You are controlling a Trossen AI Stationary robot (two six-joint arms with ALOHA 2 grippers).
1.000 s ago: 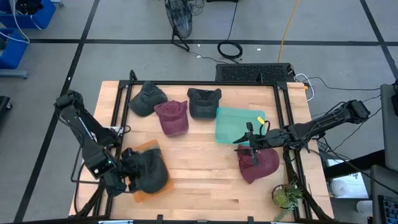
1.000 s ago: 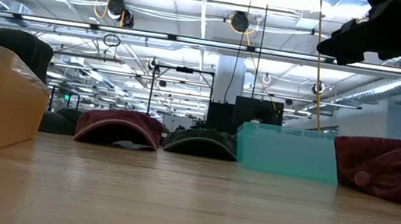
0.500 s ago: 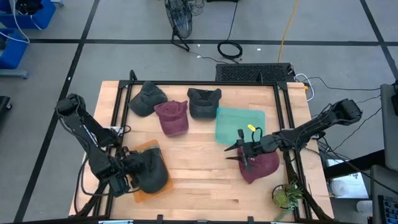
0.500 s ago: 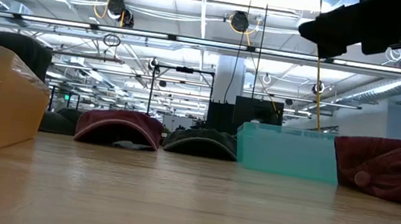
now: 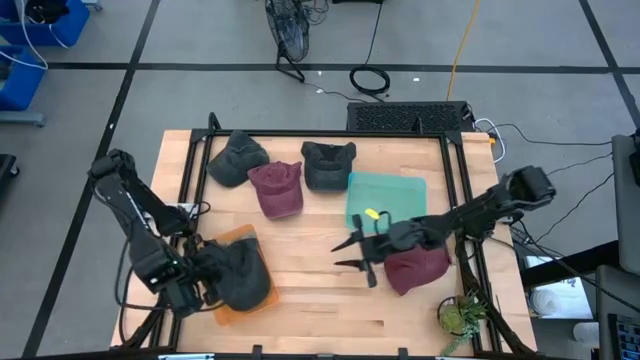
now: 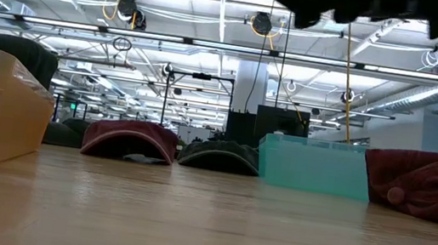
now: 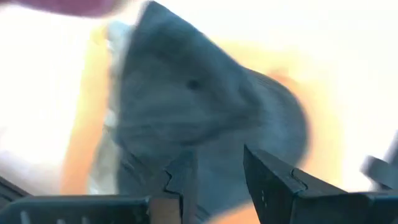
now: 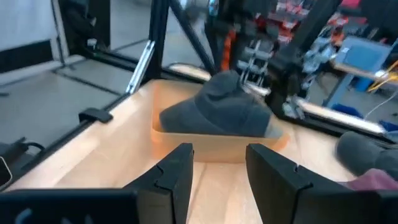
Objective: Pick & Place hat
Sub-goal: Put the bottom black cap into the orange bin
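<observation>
It is a large industrial lab: grey taped floor (image 5: pixel 200 30), open ceiling with pipes (image 6: pixel 212 46), cables (image 5: pixel 370 80), wooden worktop (image 5: pixel 320 290).

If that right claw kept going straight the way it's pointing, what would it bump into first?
Probably the orange bin with the dark hat in it. The right gripper is open, hanging above bare wood and aimed across at the bin, though it might pass over the rim.

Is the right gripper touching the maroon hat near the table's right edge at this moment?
Apart. In the high view the right gripper hangs open over bare wood, clear of the maroon hat; its wrist view shows nothing between the fingers.
</observation>
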